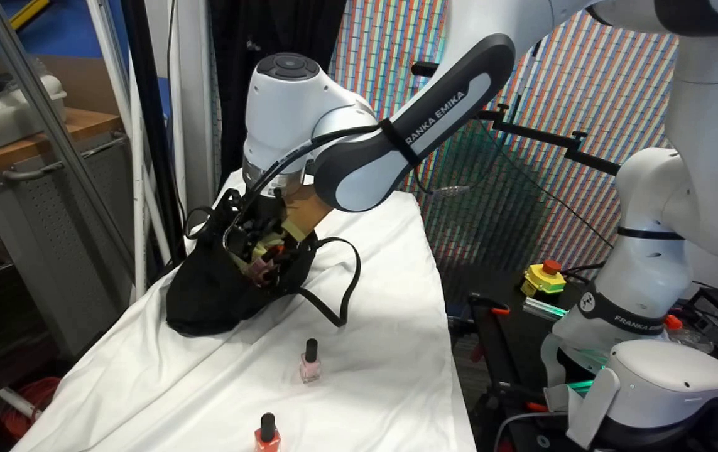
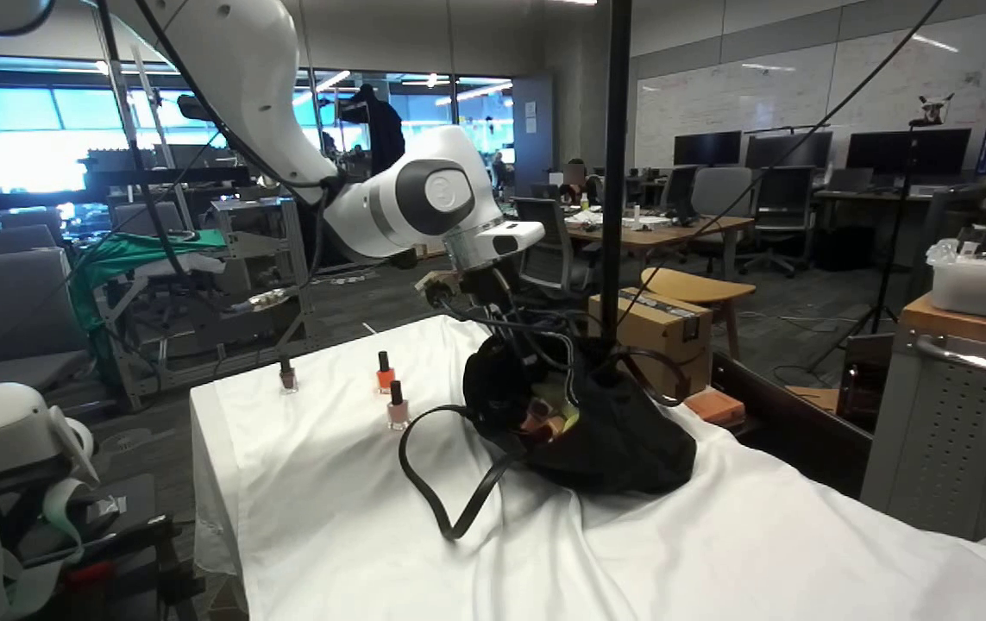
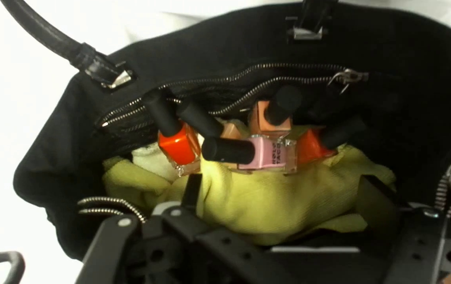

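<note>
Work looks part done: five nail polish bottles [image 3: 266,153] in black handbag [image 2: 631,444], wrist-view 11 o'clock of empty, wide-spread end effector [image 3: 281,179]; three loose bottles [image 2: 398,416] on surface [image 2: 320,535], bag's 9 o'clock in an exterior view.

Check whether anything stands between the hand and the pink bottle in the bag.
Nothing visible does: in the wrist view, the hand is open at the opening of the bag, and the pink bottle lies uncovered among other bottles; yellow cloth bunches nearby without hiding it.
</note>
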